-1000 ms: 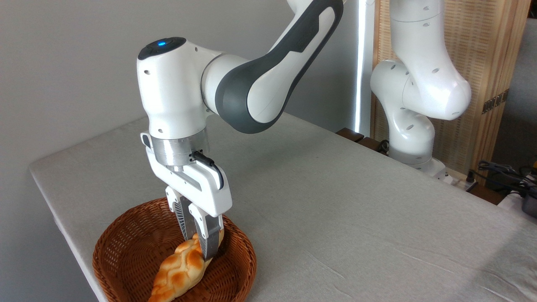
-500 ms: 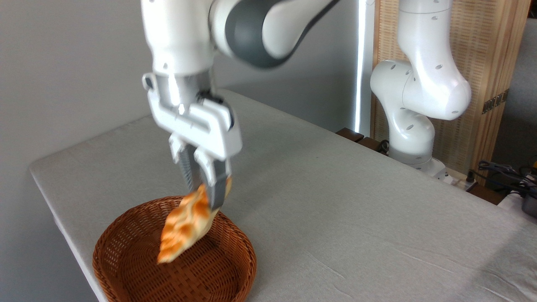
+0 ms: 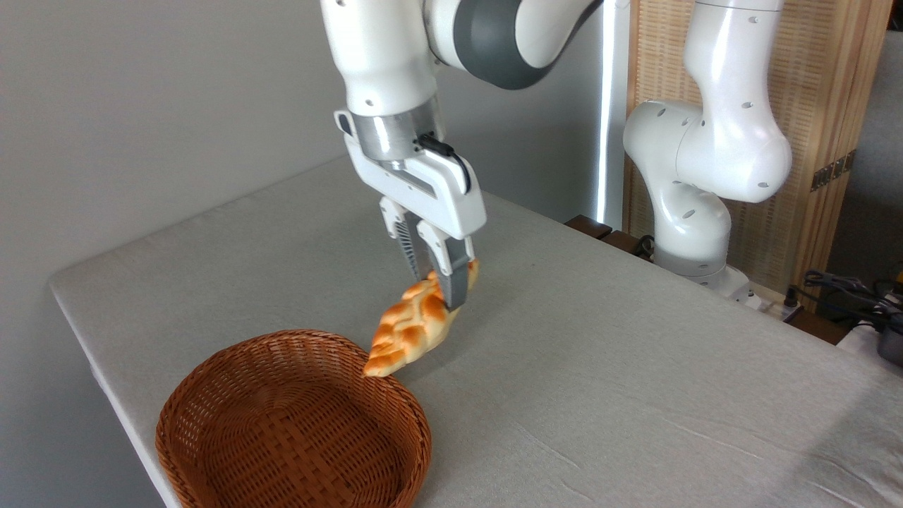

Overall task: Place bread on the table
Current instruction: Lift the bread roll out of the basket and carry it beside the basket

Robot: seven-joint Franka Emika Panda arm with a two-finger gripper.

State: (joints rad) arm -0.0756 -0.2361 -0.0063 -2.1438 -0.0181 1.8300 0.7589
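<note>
Hand (image 3: 439, 282) pinching bread (image 3: 415, 329) by upper end, hanging tilted above table (image 3: 600, 367), beside basket (image 3: 293, 423)

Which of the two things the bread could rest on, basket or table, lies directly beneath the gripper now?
The table. The gripper, shut on the bread, hangs over bare cloth beyond the wicker basket, whose rim only the loaf's low tip overlaps.

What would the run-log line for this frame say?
phase: carry | gripper: shut on bread near one end | bread: airborne, tilted, low tip over basket rim | basket: empty | table: bread not yet placed
</note>
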